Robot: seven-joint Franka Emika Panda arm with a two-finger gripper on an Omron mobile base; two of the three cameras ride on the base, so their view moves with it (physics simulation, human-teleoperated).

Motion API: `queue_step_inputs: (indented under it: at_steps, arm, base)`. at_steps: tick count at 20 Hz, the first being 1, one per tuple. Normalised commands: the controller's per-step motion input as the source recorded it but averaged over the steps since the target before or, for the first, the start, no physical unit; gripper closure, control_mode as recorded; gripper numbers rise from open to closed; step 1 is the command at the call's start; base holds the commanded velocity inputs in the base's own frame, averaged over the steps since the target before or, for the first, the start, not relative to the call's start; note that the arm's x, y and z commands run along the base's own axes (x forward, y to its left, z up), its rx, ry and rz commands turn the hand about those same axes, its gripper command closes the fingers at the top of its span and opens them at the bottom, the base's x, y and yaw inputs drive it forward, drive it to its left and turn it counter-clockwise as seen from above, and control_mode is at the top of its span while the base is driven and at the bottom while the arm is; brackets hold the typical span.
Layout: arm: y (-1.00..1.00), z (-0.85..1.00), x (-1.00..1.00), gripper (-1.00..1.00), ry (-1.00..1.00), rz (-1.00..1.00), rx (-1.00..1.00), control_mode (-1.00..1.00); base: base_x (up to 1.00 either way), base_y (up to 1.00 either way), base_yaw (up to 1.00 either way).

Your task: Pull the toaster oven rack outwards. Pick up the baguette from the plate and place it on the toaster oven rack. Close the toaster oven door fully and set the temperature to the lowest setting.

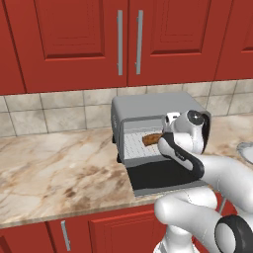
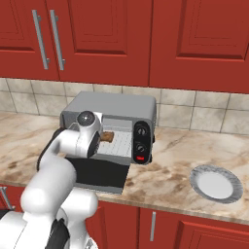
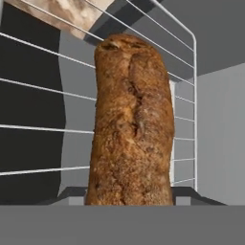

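Red cabinet doors (image 1: 74,39) with grey handles are seen above a tiled backsplash (image 2: 204,114), and a marble counter (image 1: 54,168) runs beneath them; on this counter the toaster oven (image 2: 114,104) is set against the wall, its black control panel (image 2: 142,142) with two round knobs and a small red button carried on its right side; the toaster oven door (image 1: 163,178) is dropped open and lies flat toward the counter's front edge; inside the cavity the toaster oven rack (image 3: 43,127) is seen as a thin wire grid with a raised rim; the baguette (image 3: 131,124) is laid on this rack, golden-brown and elongated, and it is also glimpsed in the left base view (image 1: 150,139) just past the robot's wrist; the gripper (image 1: 165,134) is held at the mouth of the oven above the open door, close over the baguette; whether the jaws are open or clamped on the loaf cannot be told, since the fingertips are hidden; the plate (image 2: 216,183) is left on the counter well to the right of the oven, apart from it
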Motion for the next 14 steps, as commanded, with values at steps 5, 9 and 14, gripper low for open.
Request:
queue_step_inputs:
  at_steps: [5,9,14]
  arm:
    - [0.0,-0.18,0.14,-1.0,0.0,-0.01,0.0,-1.0]
    - [0.0,-0.09,0.07,-1.0,0.0,0.0,0.0,-1.0]
    - [0.0,0.0,0.0,-1.0,-0.06,0.0,0.02,-1.0]
  base:
    - [0.0,0.0,0.0]
    - [0.0,0.0,0.0]
    - [0.0,0.0,0.0]
